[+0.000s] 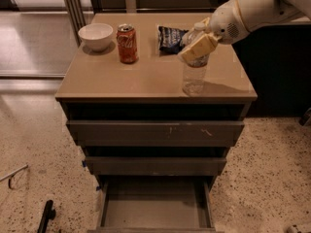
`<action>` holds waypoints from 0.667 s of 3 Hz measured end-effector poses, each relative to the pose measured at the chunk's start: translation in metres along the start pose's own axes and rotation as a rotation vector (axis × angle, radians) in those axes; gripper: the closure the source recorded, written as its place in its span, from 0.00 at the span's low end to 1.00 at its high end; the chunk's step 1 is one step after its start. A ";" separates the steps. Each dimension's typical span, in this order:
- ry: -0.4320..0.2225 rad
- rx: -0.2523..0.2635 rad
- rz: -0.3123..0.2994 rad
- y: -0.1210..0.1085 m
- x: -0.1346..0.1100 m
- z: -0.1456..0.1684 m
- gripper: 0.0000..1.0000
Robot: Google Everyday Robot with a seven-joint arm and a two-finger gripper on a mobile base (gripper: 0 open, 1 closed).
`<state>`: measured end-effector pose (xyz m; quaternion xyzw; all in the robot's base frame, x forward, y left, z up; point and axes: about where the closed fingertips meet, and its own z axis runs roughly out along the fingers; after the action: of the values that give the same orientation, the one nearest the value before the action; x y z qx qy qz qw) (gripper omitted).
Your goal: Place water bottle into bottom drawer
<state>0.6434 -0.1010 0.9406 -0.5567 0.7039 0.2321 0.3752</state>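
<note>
The water bottle [194, 77], clear plastic, stands upright on the tan cabinet top [146, 76] near its front right corner. My gripper [197, 43] comes in from the upper right and sits over the bottle's upper part, hiding the cap and neck. The bottle's base rests on the top. The bottom drawer [155, 210] is pulled out below the cabinet front and shows a plain grey floor with nothing in it.
An orange-red soda can [128, 43], a white bowl [96, 35] and a dark snack bag [170, 37] stand on the cabinet top behind and left of the bottle. The two upper drawers [154, 132] are pushed in. A black object [46, 215] lies on the speckled floor at lower left.
</note>
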 end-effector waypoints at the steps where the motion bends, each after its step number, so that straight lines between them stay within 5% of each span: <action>1: -0.083 0.003 -0.045 0.049 -0.005 -0.027 1.00; 2: -0.135 -0.017 -0.029 0.110 -0.001 -0.056 1.00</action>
<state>0.5232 -0.1117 0.9657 -0.5531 0.6666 0.2696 0.4207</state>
